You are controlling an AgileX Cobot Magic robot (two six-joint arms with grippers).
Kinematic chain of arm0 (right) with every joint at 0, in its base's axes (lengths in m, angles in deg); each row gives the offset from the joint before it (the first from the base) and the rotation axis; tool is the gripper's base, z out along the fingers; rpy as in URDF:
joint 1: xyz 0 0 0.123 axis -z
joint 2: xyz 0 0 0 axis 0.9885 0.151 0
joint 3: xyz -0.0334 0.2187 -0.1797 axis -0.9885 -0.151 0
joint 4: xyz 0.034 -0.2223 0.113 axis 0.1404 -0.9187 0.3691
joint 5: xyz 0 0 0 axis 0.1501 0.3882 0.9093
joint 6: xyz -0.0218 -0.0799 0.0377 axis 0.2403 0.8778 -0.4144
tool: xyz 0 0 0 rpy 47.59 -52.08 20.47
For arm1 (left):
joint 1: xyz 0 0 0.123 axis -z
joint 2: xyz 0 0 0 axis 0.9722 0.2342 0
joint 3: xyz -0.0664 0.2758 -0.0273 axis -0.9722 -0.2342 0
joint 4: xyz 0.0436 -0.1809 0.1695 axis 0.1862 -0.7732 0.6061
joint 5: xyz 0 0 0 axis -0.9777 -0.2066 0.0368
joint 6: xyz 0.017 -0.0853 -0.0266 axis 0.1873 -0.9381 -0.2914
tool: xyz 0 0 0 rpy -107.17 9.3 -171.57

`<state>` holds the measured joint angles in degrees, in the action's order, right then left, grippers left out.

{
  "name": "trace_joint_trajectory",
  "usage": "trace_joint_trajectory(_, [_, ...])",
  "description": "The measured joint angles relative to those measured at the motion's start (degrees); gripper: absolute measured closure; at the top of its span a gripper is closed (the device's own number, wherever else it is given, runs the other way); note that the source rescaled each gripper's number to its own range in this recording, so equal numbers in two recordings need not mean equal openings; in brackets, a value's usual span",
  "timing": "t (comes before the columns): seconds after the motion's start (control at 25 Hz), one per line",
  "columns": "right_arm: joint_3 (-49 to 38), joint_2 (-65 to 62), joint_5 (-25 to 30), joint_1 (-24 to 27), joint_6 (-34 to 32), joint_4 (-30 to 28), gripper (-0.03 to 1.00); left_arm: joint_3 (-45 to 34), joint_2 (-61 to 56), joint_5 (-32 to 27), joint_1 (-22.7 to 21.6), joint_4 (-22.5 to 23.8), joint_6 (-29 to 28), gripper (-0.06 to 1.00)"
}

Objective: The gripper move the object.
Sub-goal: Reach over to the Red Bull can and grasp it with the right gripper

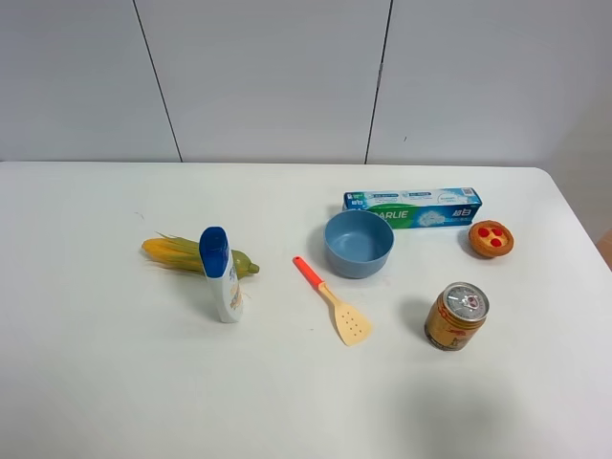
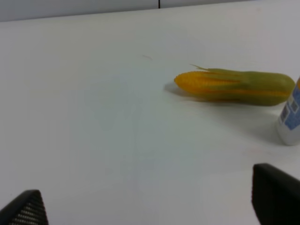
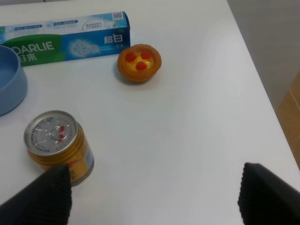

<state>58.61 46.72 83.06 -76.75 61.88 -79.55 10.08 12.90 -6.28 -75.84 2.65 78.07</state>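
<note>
The orange-gold drink can (image 1: 456, 316) stands upright on the white table (image 1: 115, 382) at the front right, silver pull-tab top up. In the right wrist view the can (image 3: 58, 145) is just ahead of one black fingertip (image 3: 44, 194). My right gripper (image 3: 154, 197) is open and empty, and the can stands off to one side of the gap between its fingers. My left gripper (image 2: 150, 206) is open and empty over bare table, short of the corn cob (image 2: 234, 86). Neither arm shows in the exterior high view.
A blue bowl (image 1: 359, 243), a toothpaste box (image 1: 413, 207) and a round orange tart with red dots (image 1: 491, 238) lie behind the can. An orange-handled spatula (image 1: 333, 300) lies at the centre. A blue-capped white bottle (image 1: 219, 273) stands in front of the corn cob (image 1: 191, 254) on the left.
</note>
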Motion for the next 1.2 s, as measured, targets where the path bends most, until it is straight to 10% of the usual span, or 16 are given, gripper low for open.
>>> trace_joint_trajectory(0.04, [0.0,0.0,0.0,0.0,0.0,0.0,0.72,0.0,0.0,0.0,0.0,0.0,0.0,-0.06])
trace_joint_trajectory(0.84, [0.5,5.84,-0.52,0.0,-2.9,-2.69,0.72,0.0,0.0,0.0,0.0,0.0,0.0,-0.06])
trace_joint_trajectory(1.2, [10.38,37.33,-17.46,0.0,-3.43,2.5,0.72,0.0,0.0,0.0,0.0,0.0,0.0,-0.06])
